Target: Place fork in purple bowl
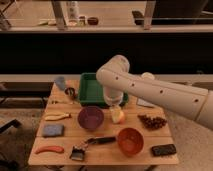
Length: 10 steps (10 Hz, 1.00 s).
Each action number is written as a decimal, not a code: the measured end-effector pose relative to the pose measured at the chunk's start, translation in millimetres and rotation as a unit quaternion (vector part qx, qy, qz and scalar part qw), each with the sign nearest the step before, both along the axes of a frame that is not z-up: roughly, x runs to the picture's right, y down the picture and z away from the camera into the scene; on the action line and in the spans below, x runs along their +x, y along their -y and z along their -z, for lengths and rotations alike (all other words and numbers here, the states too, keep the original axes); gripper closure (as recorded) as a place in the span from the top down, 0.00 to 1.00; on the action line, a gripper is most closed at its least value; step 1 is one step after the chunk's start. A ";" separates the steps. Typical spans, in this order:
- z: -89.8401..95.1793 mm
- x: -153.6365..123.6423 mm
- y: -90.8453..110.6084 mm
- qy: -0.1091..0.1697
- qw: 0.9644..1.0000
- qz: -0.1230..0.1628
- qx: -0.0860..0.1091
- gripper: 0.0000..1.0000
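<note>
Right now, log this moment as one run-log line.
gripper: front edge of green tray, near yellow fruit | purple bowl: looks empty

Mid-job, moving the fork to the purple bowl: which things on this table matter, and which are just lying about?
Job: fork, probably the thin pale sliver near the table's left edge; purple bowl; gripper, high over the green tray's front rim.
Lying about: green tray, orange-red bowl, black-handled brush, banana, blue sponge, yellowish fruit.

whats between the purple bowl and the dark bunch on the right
In the camera view, a pale round fruit lies between the purple bowl and the dark bunch; the gripper hangs right over it.
</note>
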<state>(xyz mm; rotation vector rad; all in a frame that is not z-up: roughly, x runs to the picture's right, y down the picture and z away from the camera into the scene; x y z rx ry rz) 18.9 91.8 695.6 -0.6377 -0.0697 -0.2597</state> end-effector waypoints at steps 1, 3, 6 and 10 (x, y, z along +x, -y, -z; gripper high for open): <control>0.8 -15.2 -1.1 0.006 1.000 0.010 0.001 0.80; -1.9 -23.3 2.9 0.007 1.000 0.013 0.003 0.80; -3.0 -33.7 3.0 0.009 1.000 0.015 0.006 0.80; -6.3 -85.6 2.0 0.020 1.000 0.020 0.012 0.80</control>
